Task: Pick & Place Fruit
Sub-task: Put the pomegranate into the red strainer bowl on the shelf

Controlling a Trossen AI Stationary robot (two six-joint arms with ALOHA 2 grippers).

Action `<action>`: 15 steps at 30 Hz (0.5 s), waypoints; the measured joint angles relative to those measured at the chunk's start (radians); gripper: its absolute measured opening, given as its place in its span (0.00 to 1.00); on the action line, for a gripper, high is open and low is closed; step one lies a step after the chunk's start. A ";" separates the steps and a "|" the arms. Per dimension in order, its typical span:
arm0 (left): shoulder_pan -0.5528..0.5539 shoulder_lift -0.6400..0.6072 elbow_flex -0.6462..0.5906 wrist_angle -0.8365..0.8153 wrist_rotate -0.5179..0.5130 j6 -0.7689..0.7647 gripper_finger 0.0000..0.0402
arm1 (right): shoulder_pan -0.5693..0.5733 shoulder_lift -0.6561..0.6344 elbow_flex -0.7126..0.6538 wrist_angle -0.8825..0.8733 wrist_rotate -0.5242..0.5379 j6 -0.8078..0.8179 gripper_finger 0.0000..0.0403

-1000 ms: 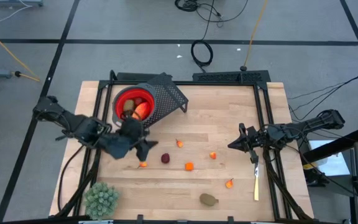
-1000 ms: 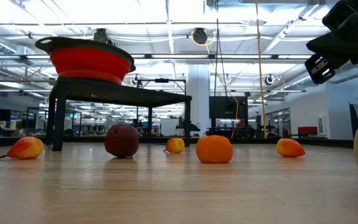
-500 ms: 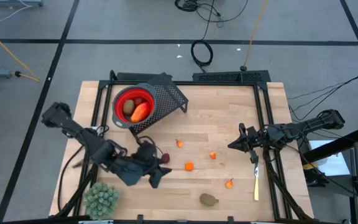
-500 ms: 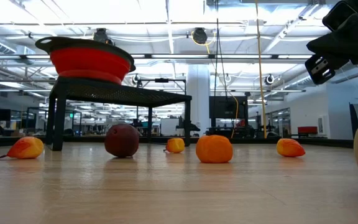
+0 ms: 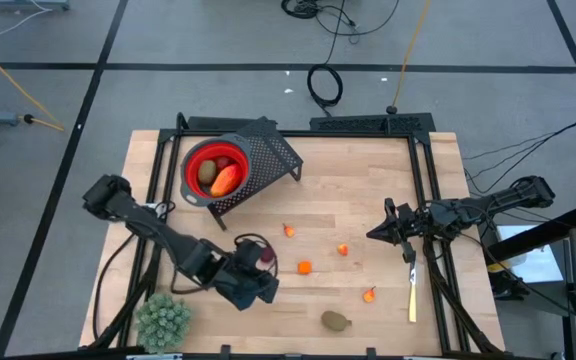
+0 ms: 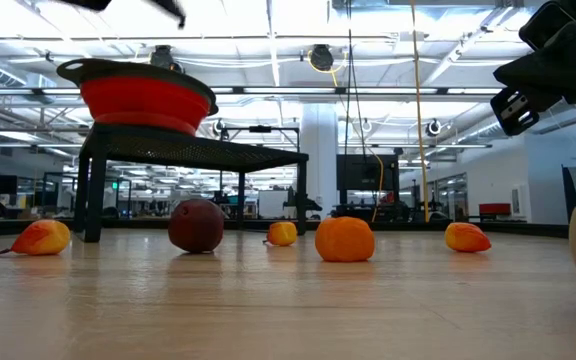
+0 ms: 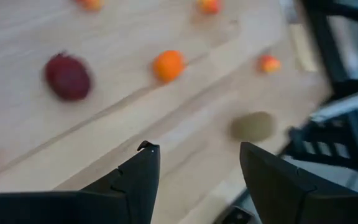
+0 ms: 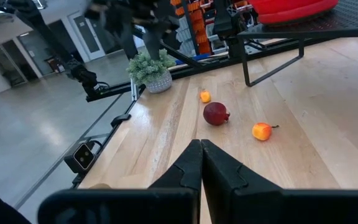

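Here, your left arm reaches from the tabletop's (image 5: 368, 160) left edge toward its front middle, folded low, with the left end effector (image 5: 258, 290) hovering above the wood just in front of the dark red ball (image 5: 266, 256). Its fingers (image 7: 135, 180) stand apart with bare wood between them and hold nothing.

Your right arm lies along the right edge, its right end effector (image 5: 376, 232) pointing inward, raised off the surface. Its two fingers (image 8: 188, 165) are pressed together, empty.

Count the fruit with me. In the red bowl (image 5: 190, 160) on the black wire stand (image 5: 273, 150), at the back left, you have at least two pieces: one brownish-green oval (image 5: 207, 171) and one longer red-orange piece (image 5: 225, 180).

Loose on the tabletop you have:
- one dark red ball
- one orange ball (image 5: 305, 267), just right of it
- three tiny orange-red bits: one (image 5: 288, 230) behind the balls, one (image 5: 342, 250) further right, one (image 5: 370, 294) toward the front right
- one brownish-green oval (image 5: 336, 320) near the front edge
- one small orange-yellow bit (image 8: 204, 96), which the right wrist view shows, on the plant's side of the dark red ball

One pale green spiky plant (image 5: 162, 318) stands at the front left corner.
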 joint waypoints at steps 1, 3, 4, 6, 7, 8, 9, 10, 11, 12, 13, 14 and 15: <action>0.003 0.008 0.000 -0.021 0.008 -0.027 0.54 | 0.000 0.000 0.000 0.000 0.000 0.000 0.00; 0.010 0.023 0.000 -0.050 0.013 -0.080 0.53 | 0.000 0.000 0.000 0.000 0.000 0.000 0.00; 0.012 0.029 0.000 -0.068 0.014 -0.105 0.53 | 0.000 0.000 0.000 0.000 0.000 0.000 0.00; 0.017 0.042 0.000 -0.097 0.014 -0.152 0.53 | 0.000 0.000 0.000 0.000 0.000 0.000 0.00; 0.020 0.052 0.000 -0.101 0.010 -0.171 0.53 | 0.000 0.000 0.000 -0.001 0.000 0.000 0.00; 0.023 0.060 0.000 -0.108 0.007 -0.190 0.53 | 0.000 0.000 0.000 -0.001 0.000 0.000 0.00; 0.027 0.069 0.000 -0.115 0.004 -0.205 0.53 | 0.000 0.000 0.000 -0.001 0.000 -0.003 0.00; 0.033 0.078 0.000 -0.123 0.004 -0.212 0.53 | 0.000 0.000 0.000 -0.001 0.000 -0.011 0.00; 0.039 0.089 0.000 -0.124 0.004 -0.215 0.53 | 0.000 0.000 0.000 -0.001 0.000 -0.016 0.00; 0.045 0.100 0.000 -0.122 0.004 -0.216 0.53 | 0.000 0.000 0.000 -0.001 0.000 -0.018 0.00; 0.049 0.111 0.000 -0.121 0.004 -0.216 0.53 | 0.000 0.000 0.000 -0.001 0.000 -0.018 0.00; 0.055 0.124 0.000 -0.119 0.004 -0.216 0.53 | 0.000 0.000 0.000 -0.001 0.000 -0.019 0.00; 0.060 0.138 0.000 -0.118 0.004 -0.217 0.53 | 0.000 0.000 0.000 -0.001 0.000 -0.019 0.00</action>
